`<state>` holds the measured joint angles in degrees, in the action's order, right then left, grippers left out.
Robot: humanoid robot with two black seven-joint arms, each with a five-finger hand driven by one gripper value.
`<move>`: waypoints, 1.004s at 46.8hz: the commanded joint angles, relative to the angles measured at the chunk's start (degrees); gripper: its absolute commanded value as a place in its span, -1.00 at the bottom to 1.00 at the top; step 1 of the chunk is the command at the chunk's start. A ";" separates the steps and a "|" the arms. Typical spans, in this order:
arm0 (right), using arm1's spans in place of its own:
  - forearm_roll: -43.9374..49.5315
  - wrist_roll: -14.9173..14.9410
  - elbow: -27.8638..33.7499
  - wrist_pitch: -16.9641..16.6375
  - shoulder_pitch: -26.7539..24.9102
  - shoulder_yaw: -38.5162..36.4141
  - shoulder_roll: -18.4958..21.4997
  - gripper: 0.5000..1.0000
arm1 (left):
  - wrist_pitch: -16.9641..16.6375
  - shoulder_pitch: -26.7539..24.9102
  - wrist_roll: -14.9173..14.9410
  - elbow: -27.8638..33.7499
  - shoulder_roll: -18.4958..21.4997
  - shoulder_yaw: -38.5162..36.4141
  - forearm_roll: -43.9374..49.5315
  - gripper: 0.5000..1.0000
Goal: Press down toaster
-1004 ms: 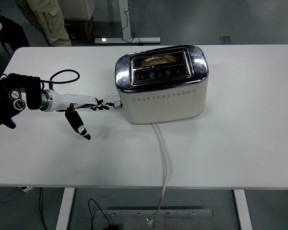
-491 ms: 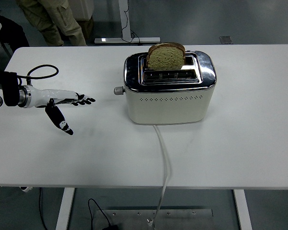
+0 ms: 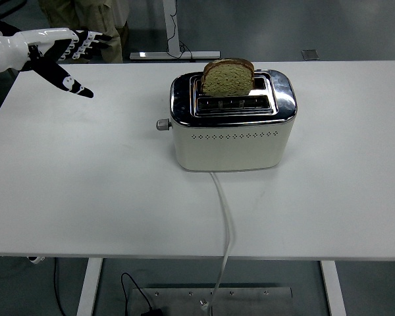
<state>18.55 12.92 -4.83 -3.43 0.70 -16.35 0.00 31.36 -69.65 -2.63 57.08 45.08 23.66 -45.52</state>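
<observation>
A cream and chrome toaster (image 3: 232, 125) stands at the table's middle, its lever knob (image 3: 162, 124) up on the left end. A slice of brown bread (image 3: 228, 77) sticks up out of the back slot. My left hand (image 3: 66, 52) is raised at the top left, far from the toaster, fingers spread and holding nothing. The right arm is out of view.
The toaster's white cord (image 3: 225, 217) runs from its front over the table's near edge. A person's legs (image 3: 85, 13) show behind the table at the top left. The white table (image 3: 85, 191) fills the view.
The toaster shifted right and its bread popped up. My left hand drew back from the lever, then rose to the top left corner.
</observation>
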 commanded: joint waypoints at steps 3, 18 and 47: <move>0.00 0.00 0.00 0.00 0.00 0.00 0.00 0.99 | -0.24 -0.75 -0.01 -3.72 -0.17 0.07 4.11 1.00; 0.00 0.00 0.00 0.00 0.00 0.00 0.00 0.99 | -2.70 -0.93 -0.10 -11.11 -0.35 0.07 23.36 1.00; 0.00 0.00 0.00 0.00 0.00 0.00 0.00 0.99 | -8.33 5.40 -5.55 -26.31 -6.76 0.16 54.21 1.00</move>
<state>18.54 12.93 -4.83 -3.43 0.71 -16.35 0.00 23.41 -64.84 -8.21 32.03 39.13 23.82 6.28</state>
